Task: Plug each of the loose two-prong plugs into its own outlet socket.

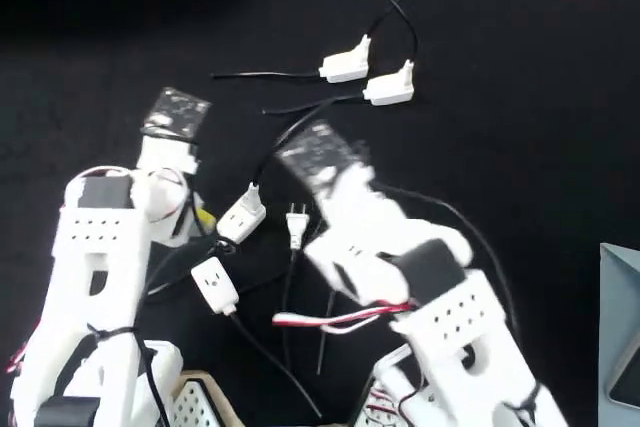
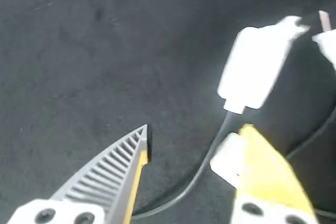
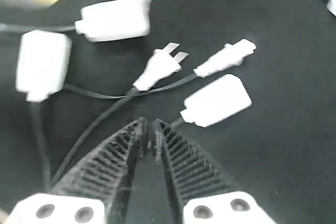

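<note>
Table (image 1: 520, 67) black, strewn with cords. Left gripper (image 2: 194, 140) gapes empty beside an outlet socket (image 1: 243, 215), left of centre in the high view. Right gripper (image 3: 148, 129) is pinched together on nothing near the loose two-prong plug (image 1: 296, 225) at centre. We should open it, then grip the plug's body, prongs free.

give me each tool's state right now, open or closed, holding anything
left tool: open, gripping nothing
right tool: closed, holding nothing

Black table (image 1: 540, 147): 2 white corded connectors (image 1: 345, 65) toward far edge; 3 white sockets (image 1: 242, 217), 2 2-prong plugs (image 1: 296, 227) nearer near edge.
</note>
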{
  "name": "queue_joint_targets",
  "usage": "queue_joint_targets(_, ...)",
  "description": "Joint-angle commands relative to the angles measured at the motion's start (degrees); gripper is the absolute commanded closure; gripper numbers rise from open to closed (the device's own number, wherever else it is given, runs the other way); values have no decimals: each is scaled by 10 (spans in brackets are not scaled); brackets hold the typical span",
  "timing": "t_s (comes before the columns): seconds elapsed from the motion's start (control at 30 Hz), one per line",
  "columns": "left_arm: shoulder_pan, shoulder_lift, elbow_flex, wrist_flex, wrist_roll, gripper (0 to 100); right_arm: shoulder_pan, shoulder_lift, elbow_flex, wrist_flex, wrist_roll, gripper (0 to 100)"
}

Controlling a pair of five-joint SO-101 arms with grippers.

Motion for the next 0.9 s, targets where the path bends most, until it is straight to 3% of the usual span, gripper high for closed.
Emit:
queue_joint_targets(0.0, 35, 28, -50, 14, -8, 684, 62, -46, 60, -74, -4, 986)
queue_joint_targets(0.17, 61, 160, -108, -3, -10, 696, 89, -78, 138, -151, -4, 986)
queue_joint_targets(0.5, 63, 393, -226, -54, -11, 723, 91, -86, 144, -158, -4, 986)
queue_joint_targets(0.87, 108, 452, -258, -19, -11, 764, 91, -86, 145, -156, -4, 986)
